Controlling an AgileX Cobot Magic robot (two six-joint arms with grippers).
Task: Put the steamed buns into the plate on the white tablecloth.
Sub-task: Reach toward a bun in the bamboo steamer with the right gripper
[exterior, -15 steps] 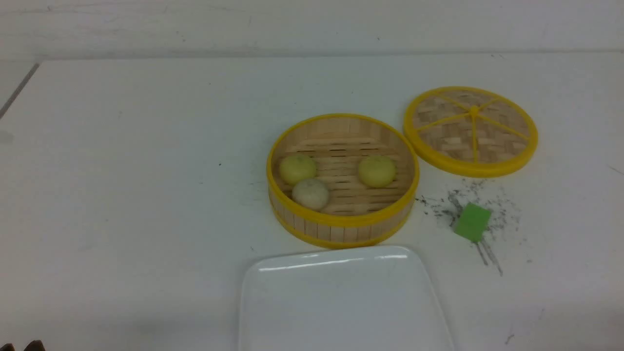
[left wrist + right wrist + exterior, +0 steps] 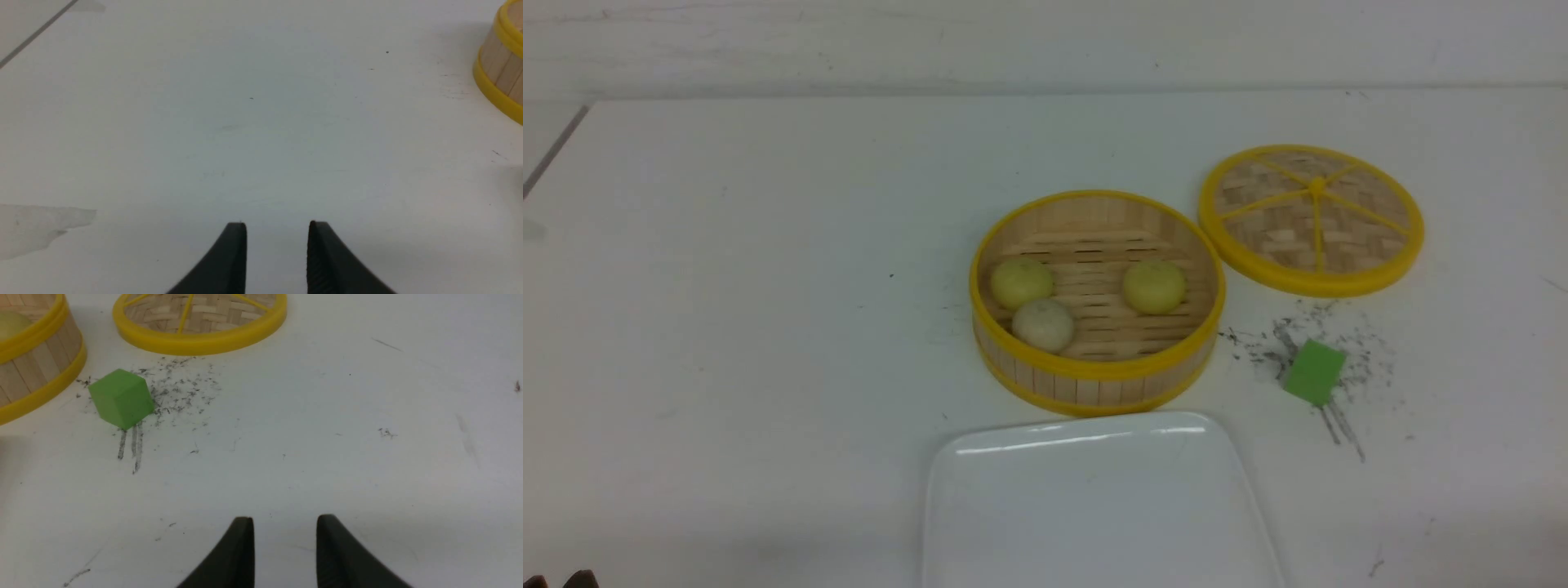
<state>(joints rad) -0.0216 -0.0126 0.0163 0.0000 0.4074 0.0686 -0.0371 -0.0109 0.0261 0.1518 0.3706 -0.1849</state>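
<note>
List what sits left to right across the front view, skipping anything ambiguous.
left yellow bun → right yellow bun → green cube. Left out, since they overlap sideways: greyish bun, steamer, plate, lid.

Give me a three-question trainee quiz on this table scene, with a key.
1. How many steamed buns sit inside the steamer?
2. True or false: the plate already holds a bun.
3. The green cube lies: A) inside the steamer; B) on the tablecloth, touching neither steamer nor lid; C) on the plate.
Key: 1. three; 2. false; 3. B.
</note>
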